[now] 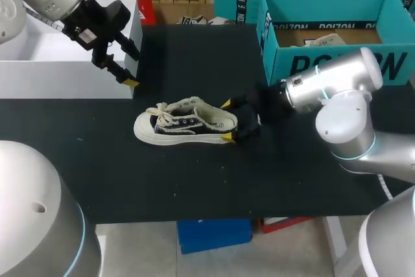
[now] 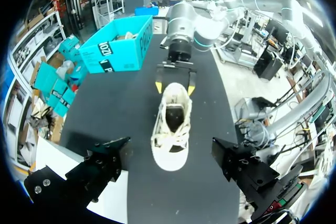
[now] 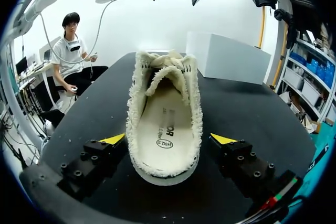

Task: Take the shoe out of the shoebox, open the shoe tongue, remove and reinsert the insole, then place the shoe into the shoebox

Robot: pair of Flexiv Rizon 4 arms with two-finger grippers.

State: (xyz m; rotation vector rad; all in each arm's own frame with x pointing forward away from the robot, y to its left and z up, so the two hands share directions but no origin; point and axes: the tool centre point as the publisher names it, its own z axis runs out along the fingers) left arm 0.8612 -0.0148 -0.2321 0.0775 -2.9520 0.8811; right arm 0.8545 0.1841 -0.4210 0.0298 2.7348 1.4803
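shoe (image 1: 186,123) on black tabletop (image 1: 194,180), heel between parted fingers of right end effector (image 1: 227,120); left end effector (image 1: 132,67) by white box (image 1: 39,63), well apart.

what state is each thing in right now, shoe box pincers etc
shoe, out of the box, upright on its sole on the table
insole, inside the shoe
shoebox, open, no lid on
left pincer, open, holding nothing, in the air
right pincer, open, straddling the shoe's heel
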